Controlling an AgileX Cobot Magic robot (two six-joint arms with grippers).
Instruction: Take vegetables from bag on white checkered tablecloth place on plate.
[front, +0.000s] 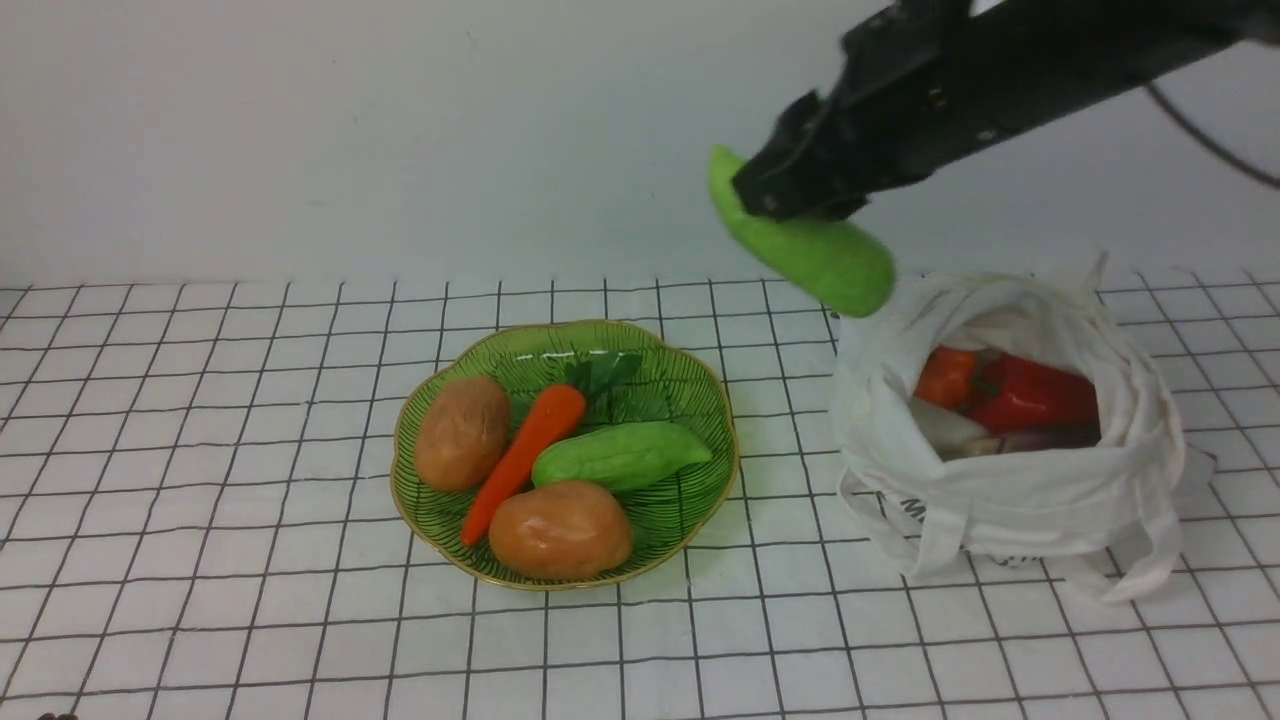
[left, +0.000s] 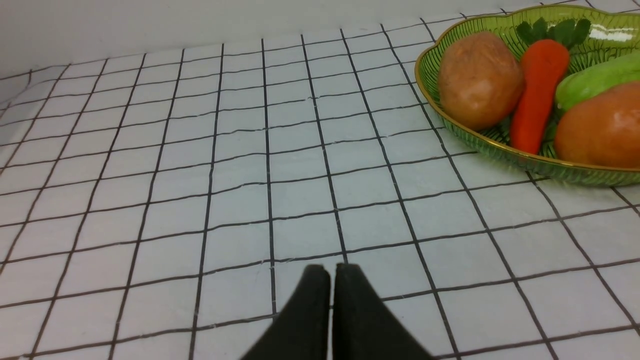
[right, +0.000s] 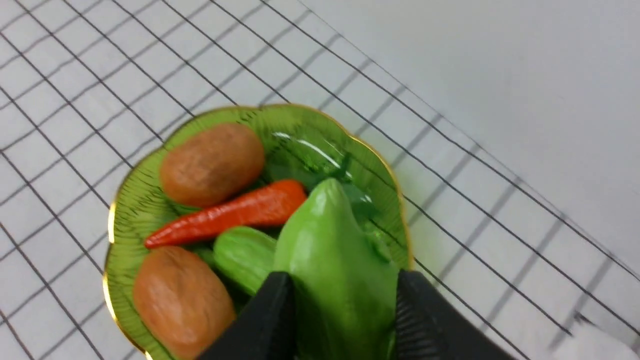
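My right gripper (front: 790, 205) is shut on a bright green gourd (front: 810, 250) and holds it in the air between the bag and the plate; in the right wrist view the gourd (right: 335, 270) sits between the black fingers (right: 272, 310), above the plate (right: 125, 200). The green leaf-shaped plate (front: 690, 520) holds two brown potatoes (front: 462, 432), an orange carrot (front: 525, 455) and another green gourd (front: 620, 455). The white cloth bag (front: 1010, 500) stands open on the right, with a red bell pepper (front: 1035, 395) and a small orange one (front: 945, 377) inside. My left gripper (left: 332, 272) is shut and empty, low over the tablecloth (left: 200, 175).
The white checkered tablecloth (front: 200, 450) covers the whole table up to a plain white wall at the back. The bag's strap handles (front: 1130, 570) lie on the cloth at its front right. The plate also shows in the left wrist view (left: 480, 145).
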